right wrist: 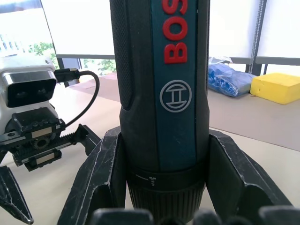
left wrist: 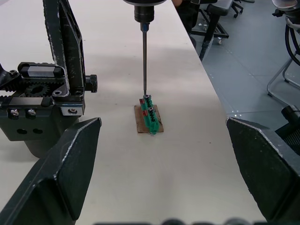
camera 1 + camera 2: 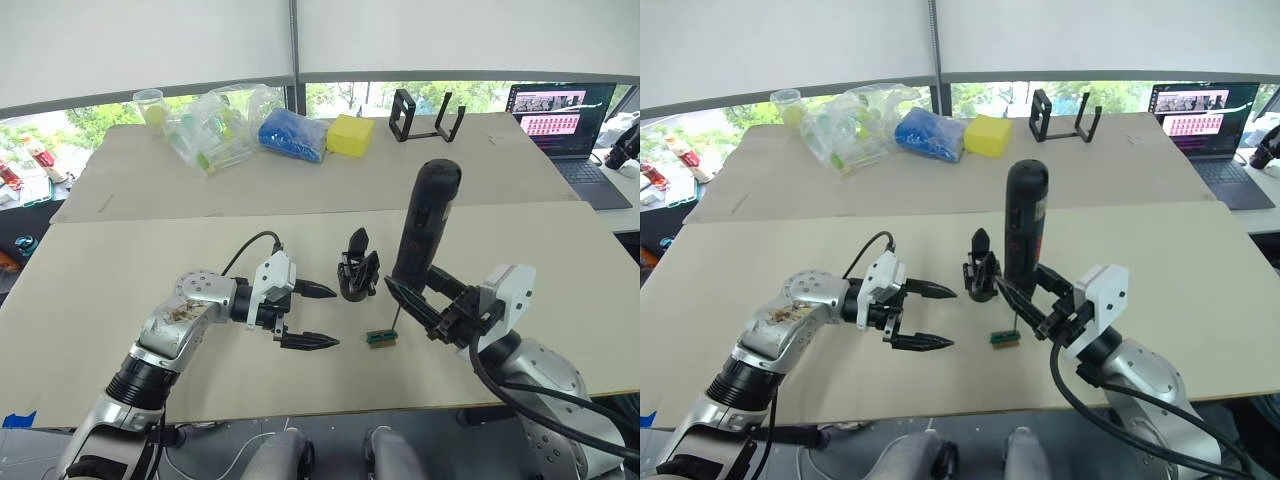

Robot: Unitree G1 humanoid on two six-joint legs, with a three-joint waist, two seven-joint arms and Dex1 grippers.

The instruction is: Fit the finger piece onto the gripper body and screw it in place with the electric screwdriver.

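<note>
Mid-frame: right gripper [image 3: 425, 300] clamps the electric screwdriver [image 3: 424, 225] upright, bit on a small green block [image 3: 381, 338]; left gripper [image 3: 307, 316] wide open, empty; gripper body [image 3: 357, 275] at centre, apparently unscrewed.

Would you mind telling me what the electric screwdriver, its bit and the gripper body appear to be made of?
The electric screwdriver, held upright in the right gripper, looks like matte black plastic with a finely textured grip panel and printed red lettering. Its bit seems bare metal: thin, grey, slightly shiny. The gripper body looks like dull black plastic, possibly printed, with visible gear teeth and small shiny screws that are probably metal.
</note>
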